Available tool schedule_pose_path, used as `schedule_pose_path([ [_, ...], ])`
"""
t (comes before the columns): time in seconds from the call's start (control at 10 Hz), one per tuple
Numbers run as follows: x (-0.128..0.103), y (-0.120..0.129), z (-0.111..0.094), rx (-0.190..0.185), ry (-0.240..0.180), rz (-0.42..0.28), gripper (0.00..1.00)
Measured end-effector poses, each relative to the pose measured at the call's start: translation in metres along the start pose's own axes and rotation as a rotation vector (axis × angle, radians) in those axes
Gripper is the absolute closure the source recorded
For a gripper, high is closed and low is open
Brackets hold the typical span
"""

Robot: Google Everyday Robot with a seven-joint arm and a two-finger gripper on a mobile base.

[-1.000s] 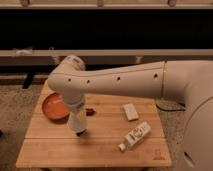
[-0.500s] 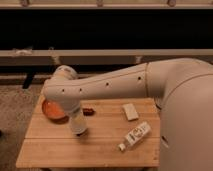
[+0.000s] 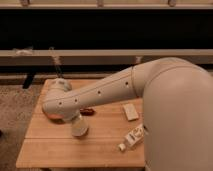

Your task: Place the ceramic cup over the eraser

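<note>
Camera view, one item per line.

Worktop (image 3: pixel 100 150): a pale wooden slatted table, rectangular, with its grain running left to right. It is standing on speckled grey carpet (image 3: pixel 15 115), in front of a dark wall recess crossed by a light horizontal rail (image 3: pixel 100 52).

Arm (image 3: pixel 115 90): smooth cream shell with small dark dots, reaching in from the right edge and bending near the left edge.

Gripper (image 3: pixel 80 128): at the arm's pale, rounded, cylindrical tip, hanging over the left-centre of the worktop. Its long axis is tilting down toward the front edge. Whether it is apart or together cannot be told.

Ceramic cup: cannot be told apart from that pale tip.

Orange pan (image 3: pixel 52 116): round, peeking out under the arm's bend near the left edge, with a dark reddish stub (image 3: pixel 88 111) just beside it.

Beige block (image 3: pixel 130 111): flat rectangle, lying right of centre.

White bottle (image 3: pixel 134 136): labelled, lying on its side near the front right corner.
</note>
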State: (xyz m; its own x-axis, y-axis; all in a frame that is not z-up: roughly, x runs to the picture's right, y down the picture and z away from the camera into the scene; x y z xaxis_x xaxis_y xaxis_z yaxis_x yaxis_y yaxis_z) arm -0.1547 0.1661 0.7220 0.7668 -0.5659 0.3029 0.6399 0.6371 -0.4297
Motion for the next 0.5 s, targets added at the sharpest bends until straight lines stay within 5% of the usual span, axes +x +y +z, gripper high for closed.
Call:
schedule_pose_path([
  [0.5,0.015,-0.006,0.011,-0.041,-0.004,0.021,0.20],
])
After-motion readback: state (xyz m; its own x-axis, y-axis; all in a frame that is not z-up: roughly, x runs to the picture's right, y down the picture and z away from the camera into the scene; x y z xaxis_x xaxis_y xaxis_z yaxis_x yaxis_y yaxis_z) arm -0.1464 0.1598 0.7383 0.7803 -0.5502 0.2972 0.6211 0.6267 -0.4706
